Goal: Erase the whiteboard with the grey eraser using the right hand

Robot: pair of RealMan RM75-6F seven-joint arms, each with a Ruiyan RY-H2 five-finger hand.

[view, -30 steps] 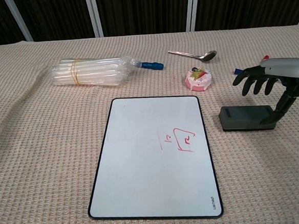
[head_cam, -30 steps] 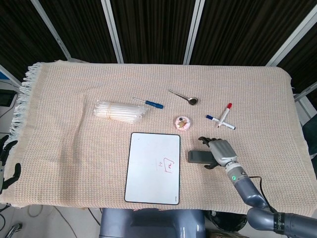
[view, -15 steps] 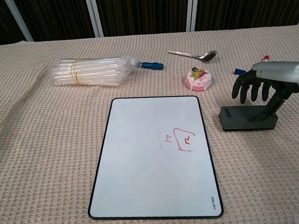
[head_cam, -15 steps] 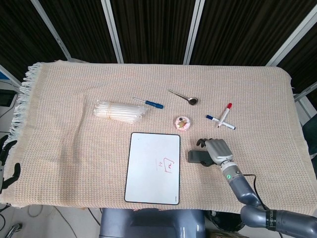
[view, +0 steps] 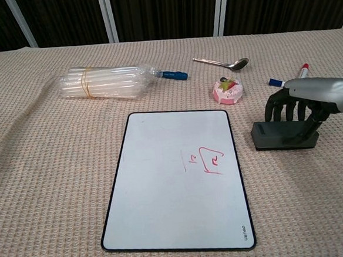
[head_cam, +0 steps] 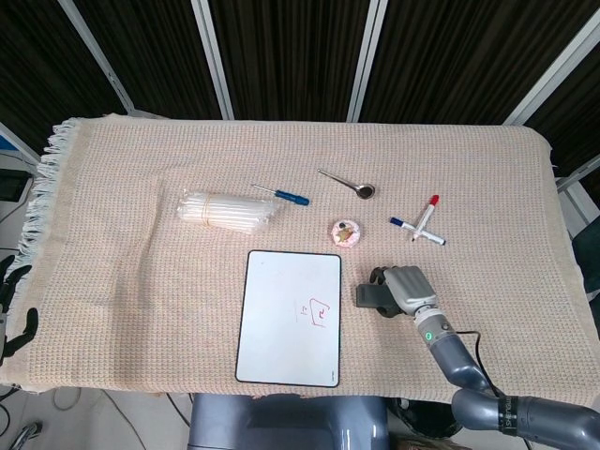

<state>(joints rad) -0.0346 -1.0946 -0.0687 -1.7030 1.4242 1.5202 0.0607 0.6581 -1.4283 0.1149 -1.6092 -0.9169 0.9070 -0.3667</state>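
Step in hand: acquiring the grey eraser (view: 284, 135). The eraser lies on the table (head_cam: 122, 281), just right of the whiteboard (view: 175, 181). The right robot hand (view: 296, 105) sits over the eraser's right part with fingers (view: 279, 110) behind its far side and thumb at its near side; a completed grasp cannot be confirmed. Next move: secure the grip, lift, and carry the eraser left onto the red marks (view: 212, 160). The sweet (view: 228, 91) and markers (head_cam: 417, 227) lie near but off this path. The left robot hand (head_cam: 9, 309) hangs off the table edge, released.

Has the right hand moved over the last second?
Yes. The right hand has come down onto the eraser, with fingers and thumb now on either side of it; the eraser itself lies where it did beside the whiteboard.
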